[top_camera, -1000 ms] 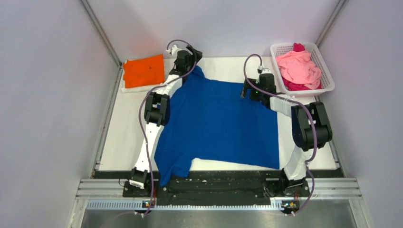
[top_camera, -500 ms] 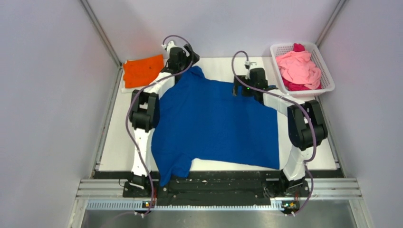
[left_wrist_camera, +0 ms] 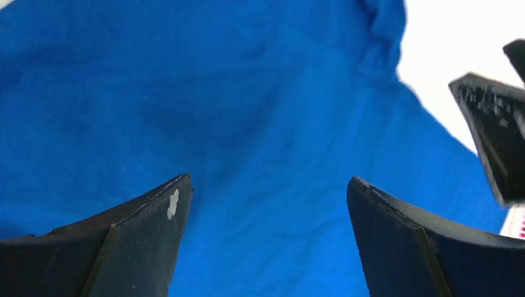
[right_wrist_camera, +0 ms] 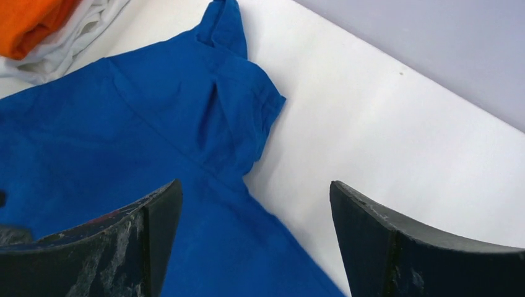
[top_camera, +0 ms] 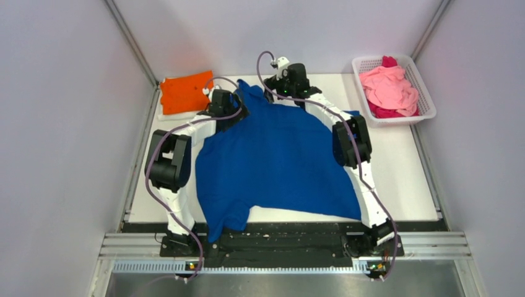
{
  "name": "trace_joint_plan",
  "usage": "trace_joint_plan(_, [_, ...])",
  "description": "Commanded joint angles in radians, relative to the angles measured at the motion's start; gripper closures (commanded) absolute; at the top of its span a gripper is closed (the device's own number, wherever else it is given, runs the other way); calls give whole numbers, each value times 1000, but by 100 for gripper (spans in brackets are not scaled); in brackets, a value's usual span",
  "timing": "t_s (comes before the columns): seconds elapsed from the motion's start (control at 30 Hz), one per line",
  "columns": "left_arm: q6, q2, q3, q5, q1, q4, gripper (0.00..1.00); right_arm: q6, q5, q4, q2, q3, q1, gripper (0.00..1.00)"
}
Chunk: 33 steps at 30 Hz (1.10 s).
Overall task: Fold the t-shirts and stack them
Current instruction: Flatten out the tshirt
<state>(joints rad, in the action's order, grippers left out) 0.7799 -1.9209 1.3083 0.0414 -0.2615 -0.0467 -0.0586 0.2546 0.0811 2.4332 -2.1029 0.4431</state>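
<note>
A basket [top_camera: 403,120] and orange t-shirt [top_camera: 186,91] flank the blue t-shirt [top_camera: 278,161].

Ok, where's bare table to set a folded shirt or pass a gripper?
Widest bare patch: the table's right side, between blue shirt and right edge, this side of the basket. A narrower strip runs along the left edge, under the left arm. Crowded: the far edge, where orange shirt, left gripper and right gripper cluster.
</note>
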Motion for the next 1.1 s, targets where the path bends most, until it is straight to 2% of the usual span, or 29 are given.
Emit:
trace_joint_plan(0.0, [-36,-14,33,7,2,-102,1,65,74,22,149,-213,8,14])
trace_joint_plan(0.13, [-37,-41,55,-21,2,-203,2,150,98,-17,222,-283,9,21])
trace_joint_plan(0.3, [-25,0,-95,-36,-5,-217,3,213,126,-63,249,-279,17,29])
trace_joint_plan(0.4, [-21,48,-196,-82,-9,-231,4,233,138,-72,257,-278,25,30])
trace_joint_plan(0.6, [-35,177,-343,-59,-28,-274,5,209,100,-20,259,-280,59,31])
trace_joint_plan(0.83, [-25,257,-381,-110,-47,-293,4,193,137,11,228,-225,78,32])
trace_joint_plan(0.97, [-14,321,-407,-102,-59,-319,4,169,123,12,200,-229,80,30])
trace_joint_plan(1.07, [-16,355,-360,-60,-58,-321,3,157,101,12,164,-229,79,30])
